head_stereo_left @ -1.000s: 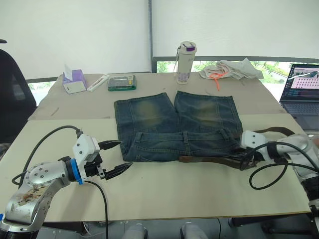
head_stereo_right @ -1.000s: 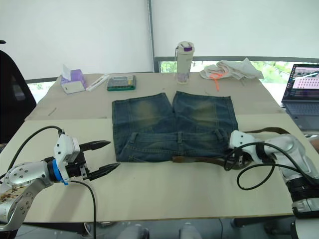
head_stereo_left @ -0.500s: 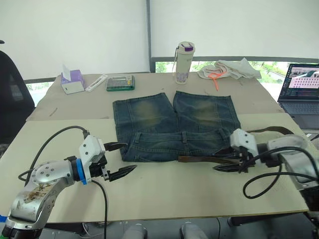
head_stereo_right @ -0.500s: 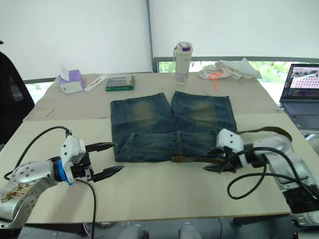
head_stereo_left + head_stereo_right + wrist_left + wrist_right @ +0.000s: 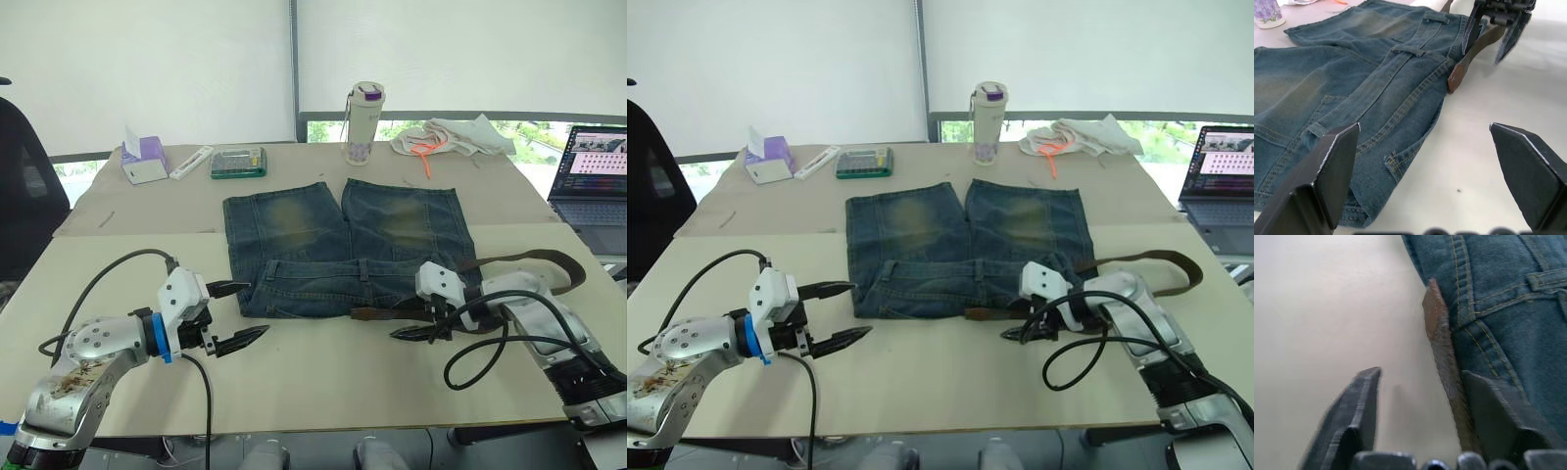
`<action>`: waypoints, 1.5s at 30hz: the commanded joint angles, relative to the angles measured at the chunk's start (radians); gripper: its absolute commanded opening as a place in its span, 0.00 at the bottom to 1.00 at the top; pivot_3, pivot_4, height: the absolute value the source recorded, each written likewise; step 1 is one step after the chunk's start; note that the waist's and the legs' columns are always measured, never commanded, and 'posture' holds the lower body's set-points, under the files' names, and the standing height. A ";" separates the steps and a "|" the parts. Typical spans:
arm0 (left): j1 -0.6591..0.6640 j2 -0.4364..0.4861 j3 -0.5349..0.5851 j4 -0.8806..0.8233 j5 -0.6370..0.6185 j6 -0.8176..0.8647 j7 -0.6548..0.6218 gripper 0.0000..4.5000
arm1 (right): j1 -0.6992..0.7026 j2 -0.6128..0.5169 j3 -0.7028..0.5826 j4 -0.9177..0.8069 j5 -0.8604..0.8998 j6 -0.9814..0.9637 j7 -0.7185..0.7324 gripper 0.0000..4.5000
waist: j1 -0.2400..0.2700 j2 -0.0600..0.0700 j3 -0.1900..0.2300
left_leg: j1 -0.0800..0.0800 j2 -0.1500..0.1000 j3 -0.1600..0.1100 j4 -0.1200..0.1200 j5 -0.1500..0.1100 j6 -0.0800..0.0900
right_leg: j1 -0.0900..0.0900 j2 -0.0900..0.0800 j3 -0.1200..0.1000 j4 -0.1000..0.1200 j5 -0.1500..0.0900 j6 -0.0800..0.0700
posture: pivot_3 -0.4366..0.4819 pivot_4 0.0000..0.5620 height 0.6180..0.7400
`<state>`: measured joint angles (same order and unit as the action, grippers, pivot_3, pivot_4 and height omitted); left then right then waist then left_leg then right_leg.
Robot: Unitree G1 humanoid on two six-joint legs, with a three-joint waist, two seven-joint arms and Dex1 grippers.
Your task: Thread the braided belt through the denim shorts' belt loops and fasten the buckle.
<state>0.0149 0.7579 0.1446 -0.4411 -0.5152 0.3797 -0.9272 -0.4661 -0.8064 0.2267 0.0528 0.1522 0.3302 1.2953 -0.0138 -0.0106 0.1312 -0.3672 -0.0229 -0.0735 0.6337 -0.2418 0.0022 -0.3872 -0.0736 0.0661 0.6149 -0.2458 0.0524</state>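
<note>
The denim shorts (image 5: 348, 245) lie flat mid-table, waistband toward me, with belt loops (image 5: 1405, 50) along it. The braided belt (image 5: 377, 313) runs along the waistband's right half and curls into a loop (image 5: 573, 266) off the right side. Its brown tip (image 5: 1436, 316) rests just below the waistband. My right gripper (image 5: 400, 325) is open, low over the belt close to that tip, with the strap passing between its fingers (image 5: 1352, 416). My left gripper (image 5: 258, 308) is open beside the waistband's left corner, holding nothing. I cannot make out the buckle.
At the back stand a bottle (image 5: 363, 122), a tissue box (image 5: 144, 160), a green box (image 5: 239, 163) and a white cloth with orange cord (image 5: 453, 135). A laptop (image 5: 593, 176) sits at the right edge, a black chair (image 5: 24, 186) at the left. Black cables trail from both arms.
My right gripper has slid left along the belt toward its tip. My left gripper has edged closer to the waistband's left corner.
</note>
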 commanded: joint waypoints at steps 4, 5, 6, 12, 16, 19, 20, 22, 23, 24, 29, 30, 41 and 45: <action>0.002 -0.013 0.010 -0.034 0.001 -0.019 0.017 1.00 | -0.032 0.006 0.007 0.024 -0.042 -0.063 -0.009 0.12 | 0.000 0.000 0.000 | 0.000 0.000 0.000 0.000 0.000 0.000 | 0.000 0.000 0.000 0.000 0.000 0.000 | 0.48 0.27 1.00; 0.001 -0.015 0.006 -0.033 0.003 -0.020 0.018 1.00 | -0.036 0.007 0.006 0.025 -0.047 -0.069 -0.012 0.04 | 0.000 0.000 0.000 | 0.000 0.000 0.000 0.000 0.000 0.000 | 0.000 0.000 0.000 0.000 0.000 0.000 | 0.48 0.27 1.00; 0.000 -0.016 0.002 -0.032 0.005 -0.021 0.018 1.00 | -0.041 0.008 0.005 0.027 -0.052 -0.076 -0.012 0.01 | 0.000 0.000 0.000 | 0.000 0.000 0.000 0.000 0.000 0.000 | 0.000 0.000 0.000 0.000 0.000 0.000 | 0.48 0.27 1.00; -0.039 -0.063 -0.068 -0.041 -0.011 -0.006 0.022 1.00 | -0.044 0.021 -0.047 -0.006 0.033 0.009 0.011 0.01 | 0.001 0.000 0.000 | 0.000 0.000 0.000 0.000 0.000 0.000 | 0.000 0.000 0.000 0.000 0.000 0.000 | 0.48 0.27 1.00; -0.089 -0.215 -0.092 -0.036 -0.198 0.108 0.093 1.00 | -0.036 0.019 -0.098 -0.086 0.184 0.136 0.073 0.01 | 0.003 0.000 0.000 | -0.001 -0.001 -0.001 0.001 0.000 0.000 | 0.000 -0.001 0.000 0.000 0.000 0.000 | 0.48 0.27 1.00; -0.126 -0.336 -0.088 0.010 -0.362 0.211 0.145 1.00 | -0.024 0.025 -0.137 -0.135 0.265 0.197 0.074 0.01 | 0.003 0.000 0.000 | -0.001 -0.001 -0.002 0.001 0.000 0.000 | 0.001 -0.001 0.000 0.001 0.000 0.001 | 0.48 0.27 1.00; -0.138 -0.361 -0.091 0.028 -0.381 0.227 0.152 1.00 | -0.018 0.032 -0.150 -0.141 0.279 0.189 0.068 0.01 | 0.002 -0.001 0.000 | -0.001 -0.001 -0.002 0.002 0.000 0.000 | 0.001 -0.001 -0.001 0.001 0.000 0.001 | 0.48 0.27 1.00; -0.174 -0.423 -0.099 0.071 -0.436 0.262 0.168 1.00 | 0.002 0.040 -0.173 -0.154 0.297 0.157 0.057 0.01 | 0.002 -0.001 -0.001 | -0.001 -0.001 -0.003 0.002 0.000 0.000 | 0.001 0.000 -0.001 0.002 0.000 0.001 | 0.48 0.27 1.00; -0.192 -0.442 -0.109 0.089 -0.446 0.274 0.168 1.00 | 0.009 0.041 -0.181 -0.161 0.306 0.154 0.054 0.01 | 0.002 -0.001 -0.001 | -0.001 -0.001 -0.003 0.002 0.000 0.000 | 0.001 0.000 -0.001 0.002 0.000 0.001 | 0.48 0.27 1.00; -0.204 -0.454 -0.115 0.101 -0.451 0.282 0.166 1.00 | 0.013 0.041 -0.184 -0.165 0.311 0.154 0.052 0.01 | 0.002 -0.001 -0.001 | -0.001 -0.001 -0.003 0.003 0.000 0.000 | 0.001 0.000 -0.001 0.002 0.000 0.001 | 0.48 0.27 1.00; -0.269 -0.492 -0.179 0.208 -0.386 0.275 0.128 1.00 | 0.029 0.057 -0.220 -0.212 0.378 0.176 0.042 0.01 | 0.001 -0.001 -0.001 | -0.001 -0.005 -0.003 0.004 0.000 0.000 | 0.001 0.000 -0.001 0.002 0.000 0.001 | 0.48 0.27 1.00; -0.281 -0.495 -0.193 0.228 -0.373 0.270 0.112 1.00 | 0.031 0.058 -0.225 -0.222 0.389 0.183 0.039 0.01 | 0.000 -0.001 -0.001 | -0.001 -0.005 -0.003 0.004 0.000 0.000 | 0.001 0.000 -0.001 0.002 0.000 0.001 | 0.48 0.27 1.00; -0.328 -0.540 -0.210 0.301 -0.340 0.253 0.039 0.68 | 0.052 0.045 -0.225 -0.240 0.401 0.172 0.029 0.00 | 0.002 -0.001 -0.001 | -0.001 -0.005 -0.003 0.004 0.000 0.000 | 0.001 0.000 -0.001 0.002 0.000 0.002 | 0.48 0.27 1.00; -0.316 -0.533 -0.210 0.288 -0.350 0.270 0.019 0.37 | 0.059 0.046 -0.230 -0.237 0.397 0.164 0.021 0.00 | 0.002 -0.001 -0.001 | -0.001 -0.005 -0.003 0.004 0.000 0.000 | 0.001 0.000 -0.001 0.002 0.000 0.002 | 0.48 0.27 1.00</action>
<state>-0.3028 0.2239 -0.0745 -0.1232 -0.8507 0.6532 -0.8873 -0.4051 -0.7514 0.0252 -0.1555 0.5334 0.5126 1.3201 -0.0122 -0.0116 0.1306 -0.3687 -0.0283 -0.0766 0.6377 -0.2418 0.0023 -0.3864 -0.0734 0.0655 0.6168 -0.2458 0.0539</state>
